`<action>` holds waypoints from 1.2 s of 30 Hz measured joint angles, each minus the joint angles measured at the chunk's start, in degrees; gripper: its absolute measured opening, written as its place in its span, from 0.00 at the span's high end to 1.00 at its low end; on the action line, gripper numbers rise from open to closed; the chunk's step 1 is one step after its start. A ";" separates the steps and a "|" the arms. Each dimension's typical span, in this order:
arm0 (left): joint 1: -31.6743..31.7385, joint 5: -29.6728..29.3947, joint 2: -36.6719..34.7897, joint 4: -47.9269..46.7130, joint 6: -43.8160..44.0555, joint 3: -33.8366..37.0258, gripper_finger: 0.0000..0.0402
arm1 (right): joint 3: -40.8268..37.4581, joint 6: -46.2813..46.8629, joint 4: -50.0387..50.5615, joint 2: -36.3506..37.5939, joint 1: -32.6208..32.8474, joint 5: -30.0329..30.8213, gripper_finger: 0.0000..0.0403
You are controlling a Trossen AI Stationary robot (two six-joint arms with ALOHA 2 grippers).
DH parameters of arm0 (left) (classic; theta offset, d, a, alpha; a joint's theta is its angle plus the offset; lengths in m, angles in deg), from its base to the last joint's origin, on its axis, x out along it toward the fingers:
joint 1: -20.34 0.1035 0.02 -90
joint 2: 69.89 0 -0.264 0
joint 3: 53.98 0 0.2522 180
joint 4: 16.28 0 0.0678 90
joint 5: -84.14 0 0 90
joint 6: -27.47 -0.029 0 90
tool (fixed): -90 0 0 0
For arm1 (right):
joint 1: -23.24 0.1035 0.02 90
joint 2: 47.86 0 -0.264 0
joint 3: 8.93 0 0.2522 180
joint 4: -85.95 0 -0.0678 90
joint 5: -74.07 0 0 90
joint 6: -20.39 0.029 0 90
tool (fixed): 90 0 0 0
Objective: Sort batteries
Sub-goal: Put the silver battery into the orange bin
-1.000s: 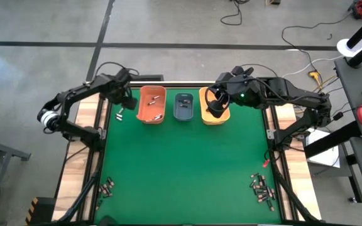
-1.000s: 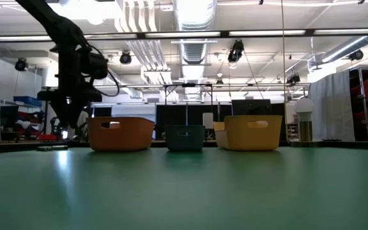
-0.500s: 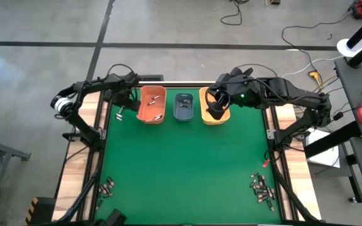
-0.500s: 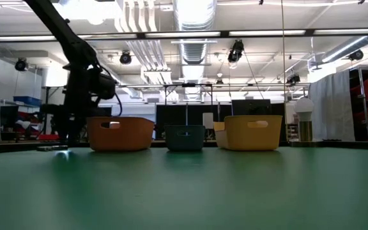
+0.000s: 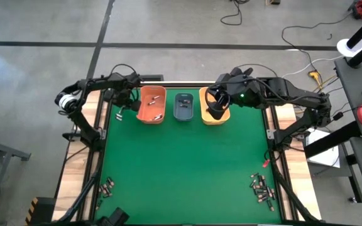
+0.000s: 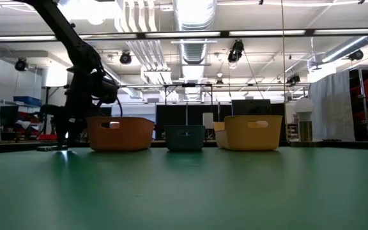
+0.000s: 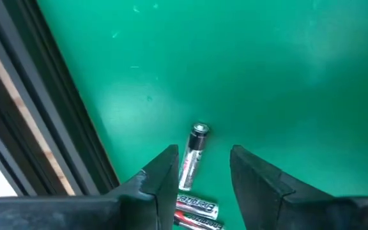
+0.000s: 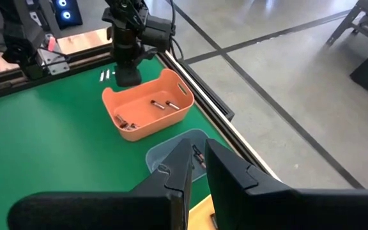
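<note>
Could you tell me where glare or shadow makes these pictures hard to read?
Low view: bright ceiling lights backlight the left gripper, leaving it a silhouette. Left wrist view: a pale sheen lies on the green mat, yet the battery between the fingers reads clearly. High view: evenly lit.

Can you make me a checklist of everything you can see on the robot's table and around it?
Surface: green table mat, wooden side strips.
Job's things: batteries heaped at the near right corner, a smaller group near left; a few in the orange bin; one battery between the left fingers.
Clutter: a red round item and other gear on the side desk at right.
Grippers: left gripper open over loose batteries beside the orange bin; right gripper above the yellow bin, with a narrow gap between its fingers.
Cables: cords on the floor.
Surroundings: blue-grey bin between the others; concrete floor.
</note>
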 joint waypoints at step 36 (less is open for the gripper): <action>3.45 4.35 4.43 -18.19 -15.62 -16.57 0.71 | 0.00 -0.99 0.40 0.00 0.00 0.12 0.90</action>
